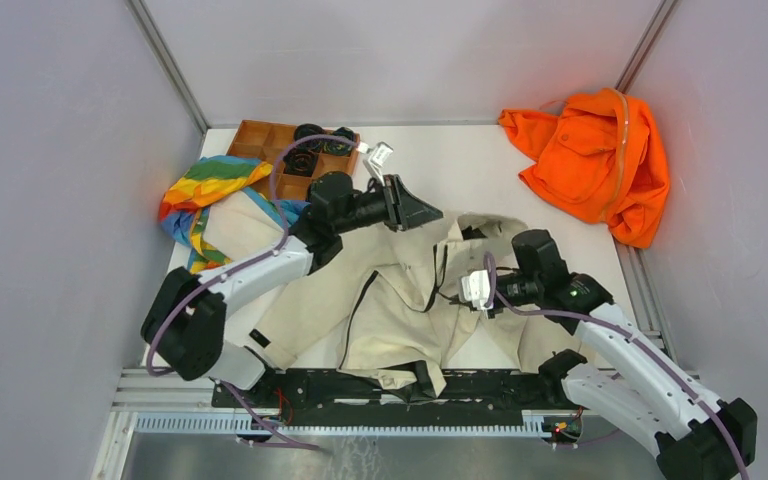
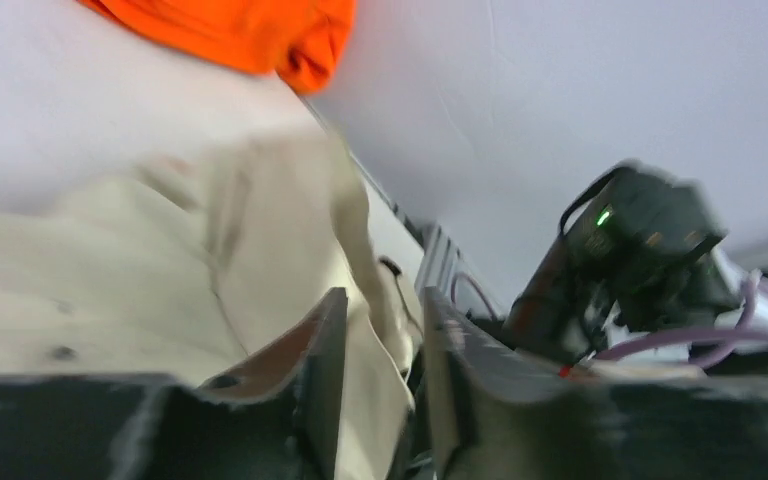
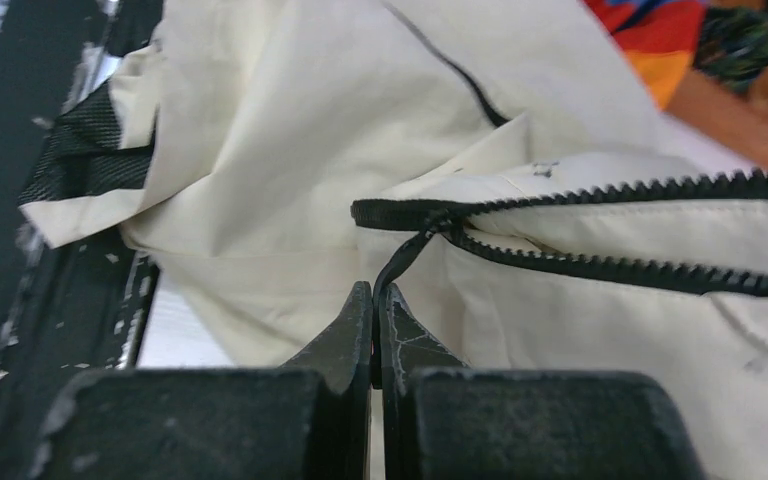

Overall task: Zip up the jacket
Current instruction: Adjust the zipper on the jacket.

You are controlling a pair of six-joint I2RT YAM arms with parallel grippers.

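**Right gripper pinches zipper pull, left jaws slightly apart over jacket**

The jacket [image 1: 390, 300] lies crumpled and spread mid-table [image 1: 460, 160], hem toward the arm bases, collar toward the far side. The right gripper [image 3: 373, 305] is closed tight on the black zipper pull [image 3: 405, 255], just below the slider, and the two tooth rows [image 3: 610, 268] diverge to the right from there. The left gripper [image 2: 385, 370] hangs by the collar area with a narrow gap between its fingers. Cream fabric shows in that gap, but the view is blurred and I cannot tell if it touches. The orange garment [image 1: 590, 160] is in the far right corner. The rainbow cloth [image 1: 205, 190] and wooden tray [image 1: 280, 150] are at far left.
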